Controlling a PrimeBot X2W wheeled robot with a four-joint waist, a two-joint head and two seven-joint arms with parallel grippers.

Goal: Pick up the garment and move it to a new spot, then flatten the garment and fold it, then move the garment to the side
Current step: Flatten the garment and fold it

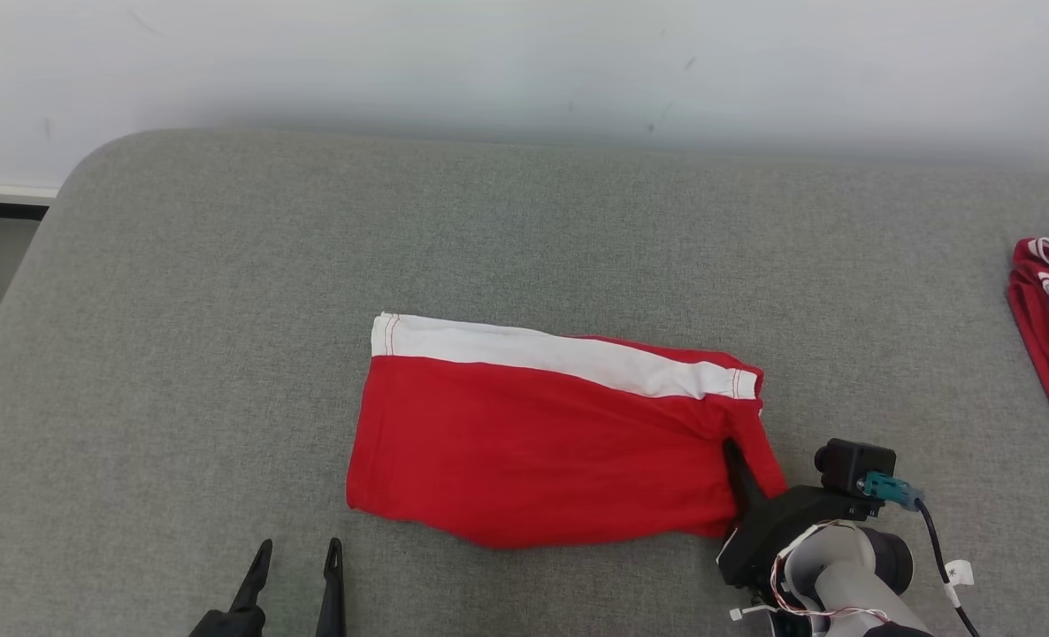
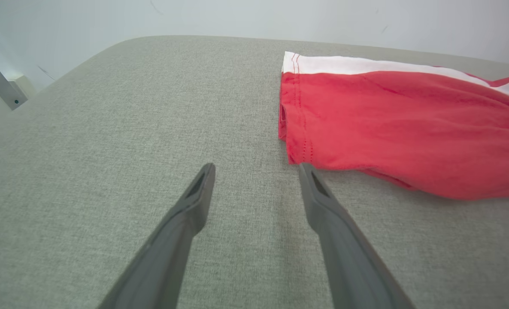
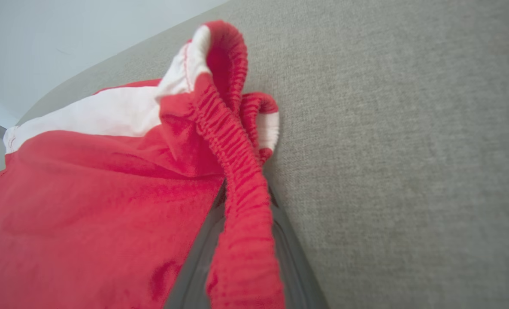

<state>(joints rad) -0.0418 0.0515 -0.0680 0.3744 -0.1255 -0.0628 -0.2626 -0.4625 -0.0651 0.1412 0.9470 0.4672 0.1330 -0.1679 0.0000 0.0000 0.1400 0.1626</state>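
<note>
Grey fabric surface (image 1: 524, 221), pale wall (image 1: 524, 62) behind, red-and-white garment (image 1: 533, 442) lying flat

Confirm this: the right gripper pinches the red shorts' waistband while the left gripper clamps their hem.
Wrong on the left gripper: the left wrist view shows it open, short of the hem, gripping nothing. The right gripper does pinch the red shorts by the waistband.

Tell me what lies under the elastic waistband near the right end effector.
Two dark fingers of the right end effector show beneath the waistband; their tips are covered by it.
</note>
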